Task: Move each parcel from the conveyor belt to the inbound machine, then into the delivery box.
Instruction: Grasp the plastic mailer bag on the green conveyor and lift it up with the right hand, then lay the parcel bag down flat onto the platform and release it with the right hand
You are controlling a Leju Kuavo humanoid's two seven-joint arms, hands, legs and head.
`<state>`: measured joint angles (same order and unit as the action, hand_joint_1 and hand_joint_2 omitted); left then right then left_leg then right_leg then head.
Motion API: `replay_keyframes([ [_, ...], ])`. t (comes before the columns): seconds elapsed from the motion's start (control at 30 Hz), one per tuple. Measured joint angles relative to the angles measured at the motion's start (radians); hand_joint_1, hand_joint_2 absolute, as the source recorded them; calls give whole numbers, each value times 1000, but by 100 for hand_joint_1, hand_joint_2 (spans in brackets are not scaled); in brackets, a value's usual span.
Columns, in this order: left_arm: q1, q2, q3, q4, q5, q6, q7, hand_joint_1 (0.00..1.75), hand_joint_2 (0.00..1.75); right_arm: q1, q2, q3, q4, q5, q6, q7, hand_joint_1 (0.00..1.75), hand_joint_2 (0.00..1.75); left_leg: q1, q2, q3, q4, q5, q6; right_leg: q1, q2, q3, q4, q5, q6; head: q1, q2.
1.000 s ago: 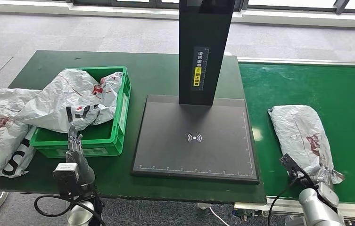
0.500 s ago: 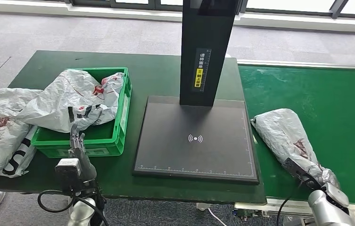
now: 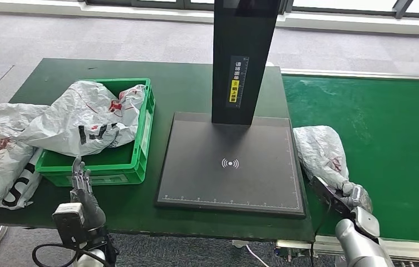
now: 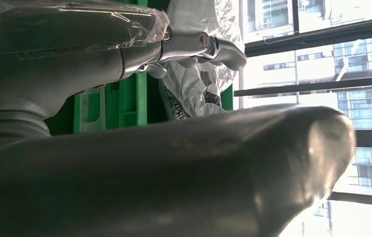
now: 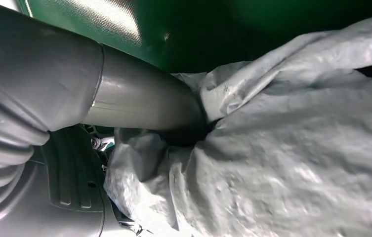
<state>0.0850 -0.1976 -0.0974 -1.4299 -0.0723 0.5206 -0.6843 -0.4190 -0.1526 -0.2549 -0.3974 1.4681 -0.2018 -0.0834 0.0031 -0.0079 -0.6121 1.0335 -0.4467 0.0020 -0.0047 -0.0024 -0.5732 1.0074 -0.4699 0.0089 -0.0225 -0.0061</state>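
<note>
— Your right hand (image 3: 345, 196) grips the near end of the grey parcel (image 3: 319, 148); it lies on the conveyor belt (image 3: 396, 128), touching the inbound machine (image 3: 229, 161).
— And the left?
— Your left hand (image 3: 80, 186) holds nothing, fingers apart, before the green delivery box (image 3: 140, 150).

floor: grey carpet (image 3: 112, 39) | far edge: window frames (image 3: 329, 6) | daylight through windows (image 4: 317, 54)

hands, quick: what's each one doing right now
Left hand: open, holding nothing, in front of the green crate.
Right hand: gripping the grey parcel.
</note>
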Motion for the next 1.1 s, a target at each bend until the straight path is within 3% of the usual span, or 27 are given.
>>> replay_keyframes([
  [0.13, 3, 0, 0, -8, -1, 1, 0, 0, 0, 0, 7, 9, -6, -15, -23, -19, 175, 175, 0, 0, -2, 0, 0, 0, 0, 0, -1, 0, 0, 0, 0, 0],
  [0.2, 12, -1, 7, -17, 1, 10, -5, 0, 0, 2, 22, 10, -28, -85, -103, -99, 175, 175, 0, 1, -4, 0, 0, 0, 0, 1, -4, 1, 0, 0, 0, 0],
  [0.27, 30, -6, 20, -37, 19, 10, -11, 0, 0, 21, 54, 12, -113, -242, -209, -234, 175, 175, 0, 3, -5, 0, 0, -1, 0, 3, -7, 2, 1, -1, 0, 0],
  [0.37, 50, -13, 43, -69, 75, -46, -15, 0, 0, 135, 116, 53, -402, -526, -300, -391, 175, 175, 0, -2, -5, 0, 0, -1, 0, -2, -7, 2, -1, -2, 0, 0],
  [0.43, 51, -14, 57, -76, 86, -78, -16, 0, 0, 235, 150, 122, -622, -592, -363, -427, 175, 175, 0, -7, -5, -1, 0, -2, 0, -6, -6, 3, -4, -4, 0, 0],
  [0.53, 38, -18, 68, -75, 76, -79, -16, 0, 0, 375, 199, 244, -917, -530, -467, -484, 175, 175, 0, -6, -5, -2, -2, -5, 0, -6, -7, 3, -6, -6, 0, 0],
  [0.67, 30, -26, 72, -75, 65, -64, -17, 0, 0, 529, 282, 329, -1236, -434, -497, -604, 175, 175, 1, -6, -5, -3, -3, -7, 1, -6, -8, 4, -8, -9, 0, 0],
  [0.8, 31, -33, 73, -77, 49, -61, -16, 0, 0, 612, 336, 374, -1462, -365, -500, -614, 175, 175, 1, -5, -4, -3, -3, -7, 0, -6, -8, 4, -10, -9, 0, 0],
  [0.97, 19, -45, 79, -78, 33, -68, -16, 0, 0, 651, 368, 407, -1535, -356, -498, -583, 175, 175, 0, -4, -3, -3, -4, -8, 0, -5, -8, 4, -9, -8, 0, 0],
  [1.03, 16, -48, 84, -78, 30, -71, -16, 0, 0, 649, 365, 420, -1514, -345, -492, -505, 175, 175, 0, -3, -3, -3, -4, -8, 0, -4, -7, 4, -9, -8, 0, 0],
  [1.1, 15, -49, 85, -77, 30, -61, -16, 0, 0, 623, 342, 449, -1442, -361, -459, -369, 175, 175, 0, -2, -3, -3, -3, -8, 0, -3, -7, 4, -7, -8, 0, 0],
])
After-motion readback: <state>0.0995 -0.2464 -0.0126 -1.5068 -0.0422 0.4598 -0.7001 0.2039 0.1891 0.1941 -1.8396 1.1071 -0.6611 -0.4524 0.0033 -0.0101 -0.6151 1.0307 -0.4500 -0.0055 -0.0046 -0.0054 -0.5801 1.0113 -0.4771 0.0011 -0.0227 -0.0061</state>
